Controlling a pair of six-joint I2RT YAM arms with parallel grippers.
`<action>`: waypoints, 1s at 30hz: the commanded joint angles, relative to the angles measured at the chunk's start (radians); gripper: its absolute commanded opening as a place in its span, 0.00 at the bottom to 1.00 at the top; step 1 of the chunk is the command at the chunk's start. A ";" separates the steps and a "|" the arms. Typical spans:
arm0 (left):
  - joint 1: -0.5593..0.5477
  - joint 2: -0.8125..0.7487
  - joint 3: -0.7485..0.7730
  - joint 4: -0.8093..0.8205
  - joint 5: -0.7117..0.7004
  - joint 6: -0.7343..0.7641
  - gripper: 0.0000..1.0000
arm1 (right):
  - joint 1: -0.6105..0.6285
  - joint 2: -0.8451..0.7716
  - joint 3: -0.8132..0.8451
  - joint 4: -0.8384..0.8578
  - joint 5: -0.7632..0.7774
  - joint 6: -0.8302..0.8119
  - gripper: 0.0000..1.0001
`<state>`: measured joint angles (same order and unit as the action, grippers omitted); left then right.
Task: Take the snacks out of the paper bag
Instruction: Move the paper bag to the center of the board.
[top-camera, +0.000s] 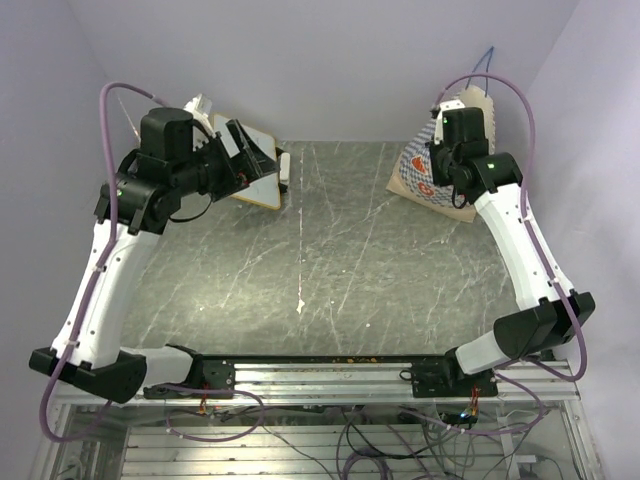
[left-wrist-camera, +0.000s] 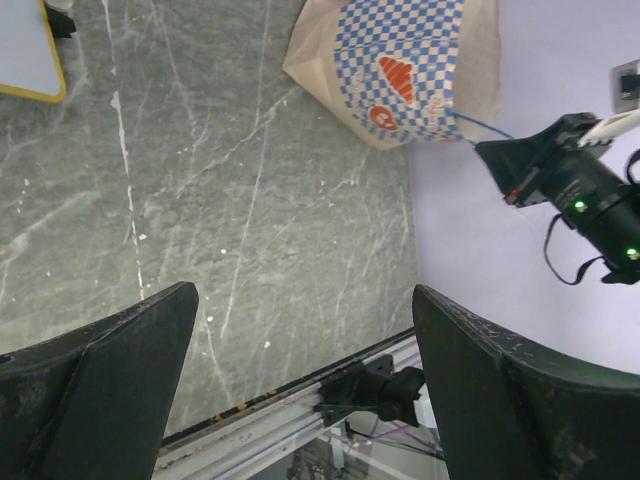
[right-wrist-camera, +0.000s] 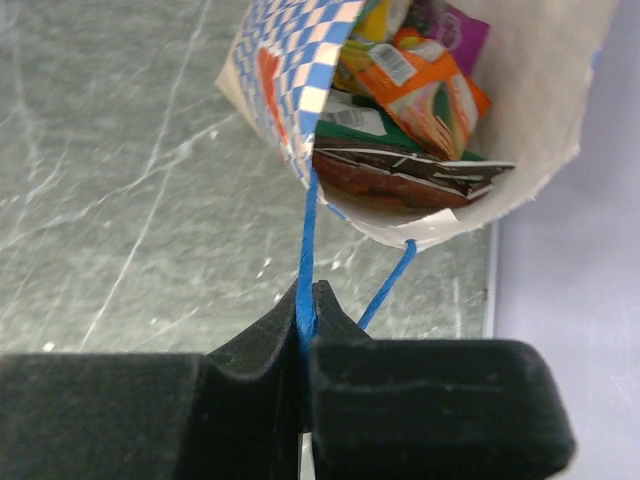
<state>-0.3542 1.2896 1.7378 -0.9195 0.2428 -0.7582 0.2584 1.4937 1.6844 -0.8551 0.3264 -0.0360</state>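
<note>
Snacks (right-wrist-camera: 410, 110) are all inside the paper bag (right-wrist-camera: 290, 70), which I see at the far right corner of the table (top-camera: 350, 250), close to the wall (top-camera: 590, 120). From above, my right arm runs from its base out to an elbow near the right edge, then its white forearm reaches away toward that corner, with the wrist folded down at the bag's near face. The right gripper (right-wrist-camera: 305, 340) is clamped tight on one strand of the blue cord handle (right-wrist-camera: 307, 250), which runs taut from the pads up to the checkered rim; a second strand also runs straight from the rim to the gripper's fingers. The bag's base sits on the table and its long axis tilts up and away toward the far right corner, its mouth at the raised end and turned toward the right wrist camera. Through the mouth I see packets stacked flat: a brown one nearest the rim, green above it, then orange-red, with yellow and magenta-purple deeper in. My left arm rises from its near-left elbow toward the far left, wrist turned inward over the white board (top-camera: 250, 190). The left gripper (left-wrist-camera: 303, 295) has its jaws spread wide, nothing between them, well apart from the bag.
</note>
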 joint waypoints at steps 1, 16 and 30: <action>0.009 -0.075 0.000 -0.010 0.033 -0.069 0.99 | 0.071 -0.038 0.063 -0.157 -0.078 0.077 0.00; 0.009 -0.234 -0.115 -0.028 0.049 -0.127 0.99 | 0.523 -0.101 -0.056 -0.125 -0.390 0.520 0.00; 0.009 -0.309 -0.040 -0.172 -0.002 -0.116 0.99 | 0.746 0.127 0.229 0.003 -0.358 0.635 0.40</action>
<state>-0.3542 1.0069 1.6737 -1.0508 0.2634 -0.8757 1.0061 1.6619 1.8336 -0.8593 -0.0792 0.5842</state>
